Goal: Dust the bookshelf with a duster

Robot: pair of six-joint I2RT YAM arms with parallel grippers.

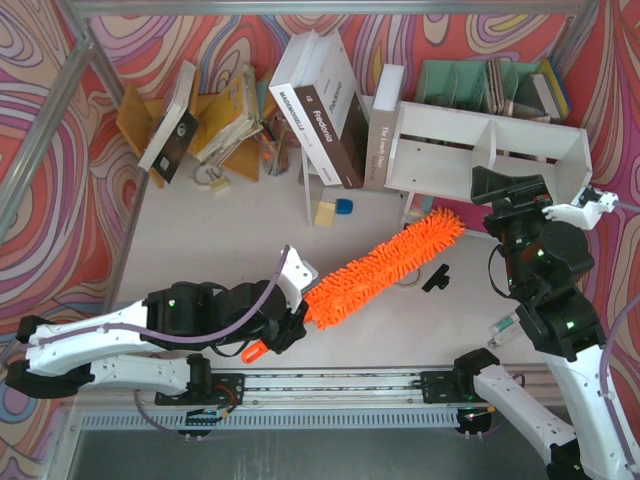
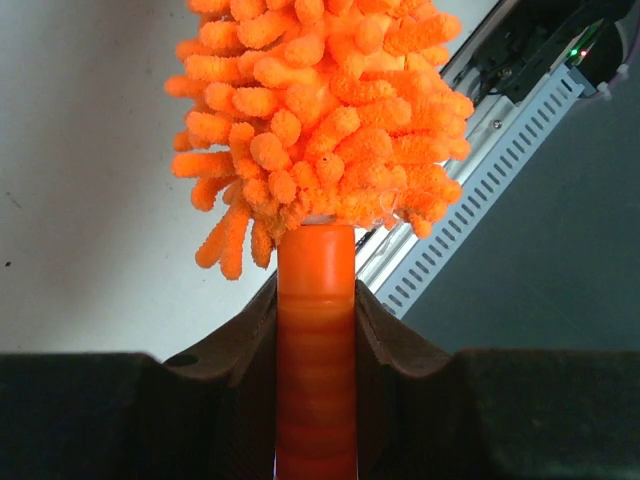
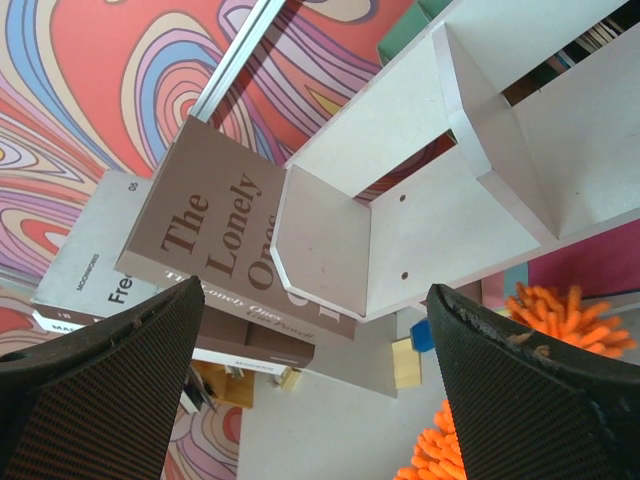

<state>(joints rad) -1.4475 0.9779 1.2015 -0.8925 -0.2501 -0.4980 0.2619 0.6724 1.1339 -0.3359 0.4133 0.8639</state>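
The orange duster (image 1: 385, 265) is held slanted above the middle of the table, its fluffy head pointing up right toward the white bookshelf (image 1: 480, 150) at the back right. My left gripper (image 1: 285, 325) is shut on the duster's smooth orange handle (image 2: 316, 350), with the shaggy head (image 2: 320, 110) just beyond the fingers. My right gripper (image 3: 315, 375) is open and empty, held near the bookshelf's front right, looking into its compartments (image 3: 420, 215). The duster's tip shows at that view's lower right (image 3: 560, 315).
Brown and white books (image 1: 325, 110) lean left of the bookshelf. A mint-green organizer (image 1: 490, 85) stands behind it. Yellow holders with books (image 1: 200, 120) sit at the back left. Small blue and yellow blocks (image 1: 335, 210) and a black clip (image 1: 437, 278) lie on the table.
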